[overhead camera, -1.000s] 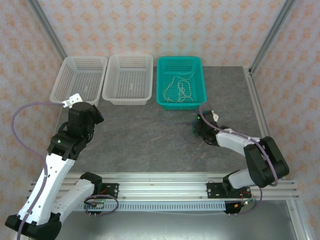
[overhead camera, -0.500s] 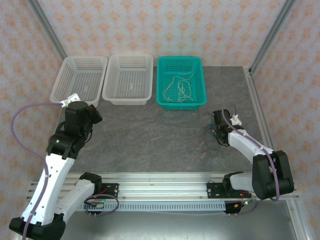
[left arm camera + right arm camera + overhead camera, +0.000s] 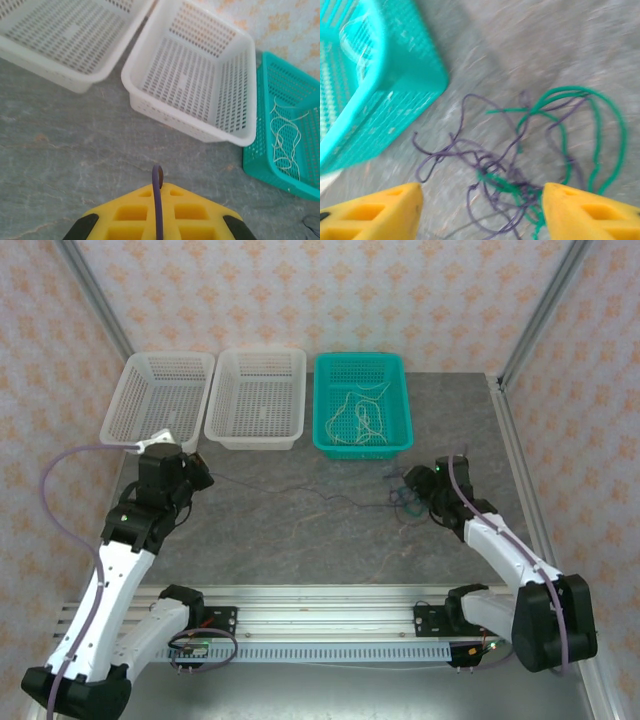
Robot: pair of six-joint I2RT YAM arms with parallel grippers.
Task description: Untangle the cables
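Right claw (image 3: pixel 480 202) stands wide apart over the purple and green tangle (image 3: pixel 492 172) on the table (image 3: pixel 260 540), just beside the teal basket (image 3: pixel 360 357). Left claw (image 3: pixel 158 191) pinched together on one purple strand (image 3: pixel 158 212), which I see running across toward the tangle. Cream strands (image 3: pixel 362 418) lie in the teal basket.

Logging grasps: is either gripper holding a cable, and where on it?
Left gripper pinches the dark purple cable close to its end, the tip just sticking out. Right gripper, open, holds nothing.
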